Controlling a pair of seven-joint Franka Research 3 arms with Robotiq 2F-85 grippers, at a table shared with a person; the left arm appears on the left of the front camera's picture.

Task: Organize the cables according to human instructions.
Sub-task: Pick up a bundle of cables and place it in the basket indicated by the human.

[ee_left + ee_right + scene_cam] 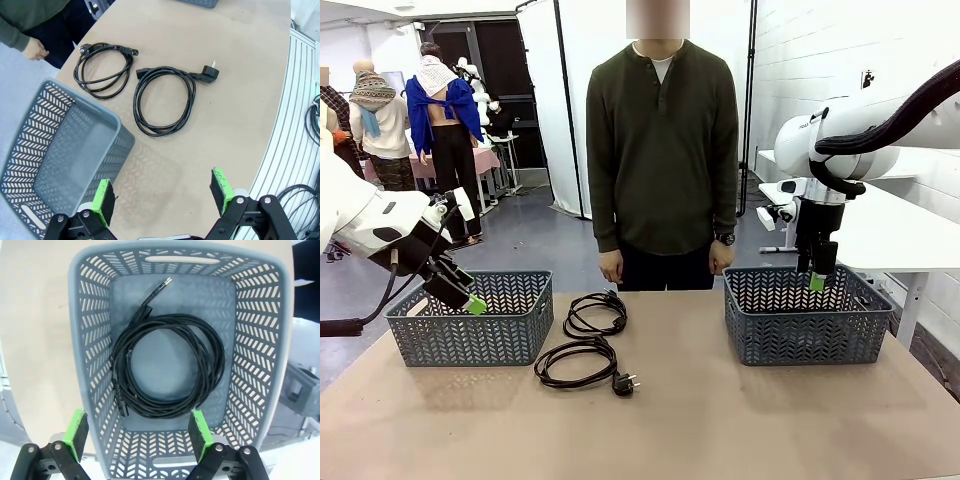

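Cables: one black coil (pixel 209 73) and a second (pixel 131 50) side by side on the table (pixel 720 420), third coil (pixel 216 357) in the right basket (pixel 810 330). Left gripper (pixel 468 290) tilted over the left basket (pixel 470 335), right gripper (pixel 817 278) upright above the right basket. Both spread wide, empty.

A light brown desk (pixel 720 420) carries 2 grey plastic baskets with herringbone slots and cut-out handles. 1 basket (pixel 490 335) sits near the desk's left edge and the other (pixel 810 335) near its right edge, well apart. A grey floor (pixel 535 235) lies beyond the desk. White partition screens (pixel 585 80) stand at the back, a white brick wall (pixel 810 60) runs along the right, and a white table (pixel 910 235) stands beside that wall.
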